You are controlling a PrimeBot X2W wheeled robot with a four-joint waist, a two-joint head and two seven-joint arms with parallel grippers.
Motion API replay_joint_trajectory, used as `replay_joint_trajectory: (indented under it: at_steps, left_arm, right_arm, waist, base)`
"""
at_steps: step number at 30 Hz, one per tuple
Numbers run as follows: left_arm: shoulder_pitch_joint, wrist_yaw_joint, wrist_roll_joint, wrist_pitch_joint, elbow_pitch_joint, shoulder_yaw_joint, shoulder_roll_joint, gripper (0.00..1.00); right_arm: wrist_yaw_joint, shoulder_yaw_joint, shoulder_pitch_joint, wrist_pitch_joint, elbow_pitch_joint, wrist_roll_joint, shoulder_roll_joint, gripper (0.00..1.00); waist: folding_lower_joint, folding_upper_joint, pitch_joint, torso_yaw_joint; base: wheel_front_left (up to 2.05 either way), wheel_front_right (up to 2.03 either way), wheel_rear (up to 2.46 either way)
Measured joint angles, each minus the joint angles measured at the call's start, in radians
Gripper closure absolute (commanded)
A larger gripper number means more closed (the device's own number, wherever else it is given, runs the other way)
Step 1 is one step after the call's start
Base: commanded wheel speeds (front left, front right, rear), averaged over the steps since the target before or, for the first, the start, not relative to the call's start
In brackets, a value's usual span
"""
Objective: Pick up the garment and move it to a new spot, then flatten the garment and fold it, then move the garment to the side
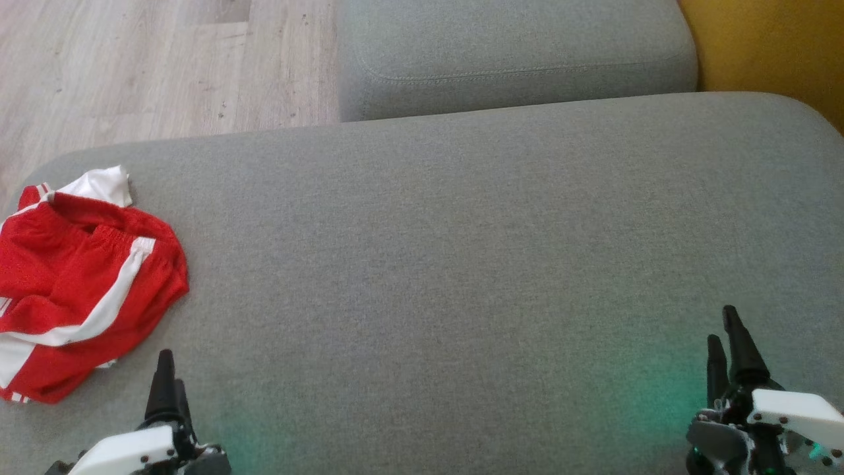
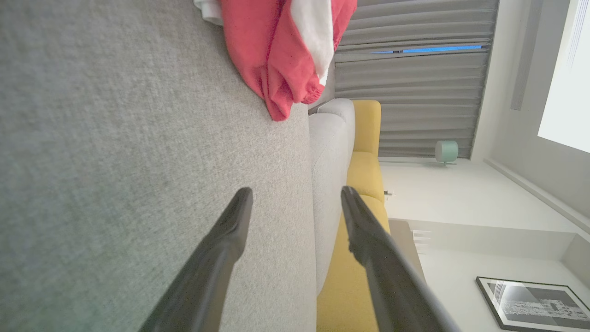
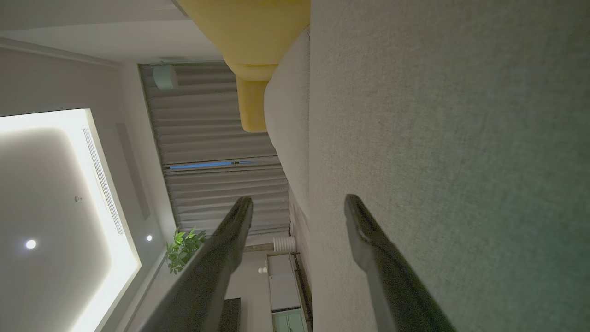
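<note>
Garment: red white-striped shorts (image 1: 79, 284), crumpled at the grey cushion's (image 1: 461, 264) left edge
Left gripper (image 1: 170, 369): spread wide, nothing held; shorts found just ahead, to its left
Right gripper (image 1: 721, 324): spread wide, nothing held; well apart from shorts
Nearer arm: left

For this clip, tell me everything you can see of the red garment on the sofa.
The red garment looks like sports shorts in a soft, thin fabric, with broad white side stripes, a gathered elastic hem and a white patch at its far end. It lies crumpled and unfolded in a loose heap near the left edge of the grey cushion, partly cut off by the head view's border. Only the cushion touches it; the open left end effector sits near it, apart.
</note>
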Motion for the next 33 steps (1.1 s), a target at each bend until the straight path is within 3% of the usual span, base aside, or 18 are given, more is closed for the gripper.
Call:
replay_joint_trajectory:
  at_steps: [15,33]
  left_arm:
    - [0.001,0.001,0.19,-0.044,-0.039,-0.007,0.0,0.0]
    - [0.025,0.041,0.467,-0.093,-0.095,-0.066,0.0,0.0]
  right_arm:
    - [0.0,0.063,-0.004,-0.052,-0.001,-0.096,-0.001,0.0]
    - [0.0,0.121,-0.003,-0.098,-0.019,-0.478,-0.003,0.0]
  waist:
    - [0.0,0.0,-0.009,-0.004]
    - [0.0,0.0,-0.028,-0.011]
  base:
    - [0.0,0.0,0.0]
    - [0.0,0.0,0.0]
